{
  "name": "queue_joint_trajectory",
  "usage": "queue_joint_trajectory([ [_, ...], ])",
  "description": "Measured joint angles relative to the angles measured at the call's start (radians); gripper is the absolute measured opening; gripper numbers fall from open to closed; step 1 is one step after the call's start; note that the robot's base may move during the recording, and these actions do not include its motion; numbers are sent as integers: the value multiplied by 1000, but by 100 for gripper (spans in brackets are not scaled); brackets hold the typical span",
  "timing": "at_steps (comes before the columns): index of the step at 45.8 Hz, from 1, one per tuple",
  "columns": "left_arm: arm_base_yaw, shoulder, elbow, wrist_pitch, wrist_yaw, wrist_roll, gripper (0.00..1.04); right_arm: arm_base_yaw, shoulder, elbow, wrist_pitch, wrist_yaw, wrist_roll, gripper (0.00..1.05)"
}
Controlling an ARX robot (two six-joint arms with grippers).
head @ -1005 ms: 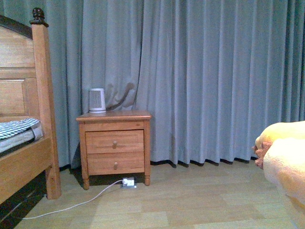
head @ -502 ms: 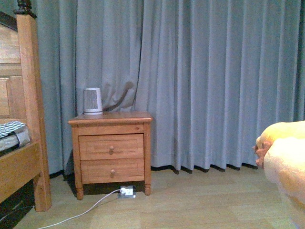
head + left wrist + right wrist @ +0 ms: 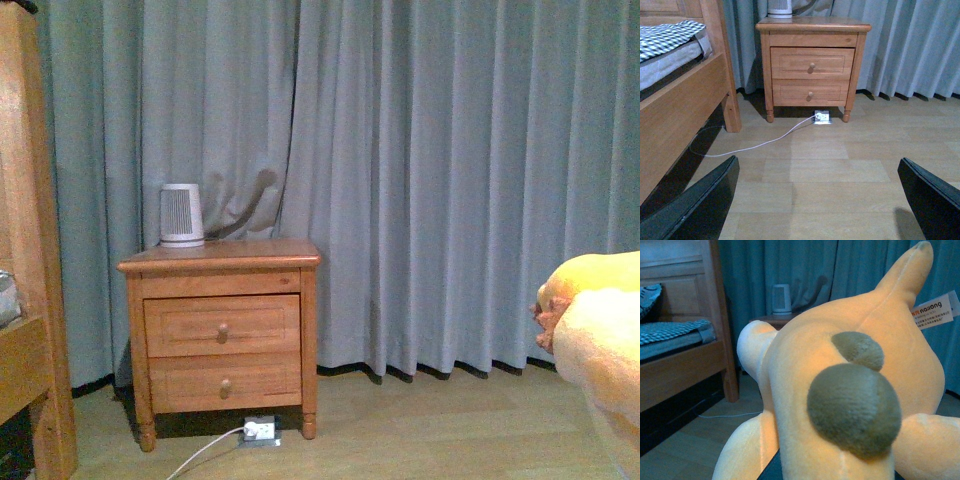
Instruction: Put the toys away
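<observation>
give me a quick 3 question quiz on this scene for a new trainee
1. True or false: the left claw is clamped shut.
2. What stands on the nightstand? A a lamp; B a small white ribbed appliance; C a stack of books.
3. At which edge of the front view does the plush toy show?

Key
1. False: its fingers stand wide apart with only floor between them.
2. B
3. The right edge.
</observation>
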Motion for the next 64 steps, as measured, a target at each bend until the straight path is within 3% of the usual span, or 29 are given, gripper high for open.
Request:
queue_joint_trajectory([
  [64, 0, 0, 0, 0, 0, 0, 99, 0, 0, 0, 0, 0, 0, 8],
])
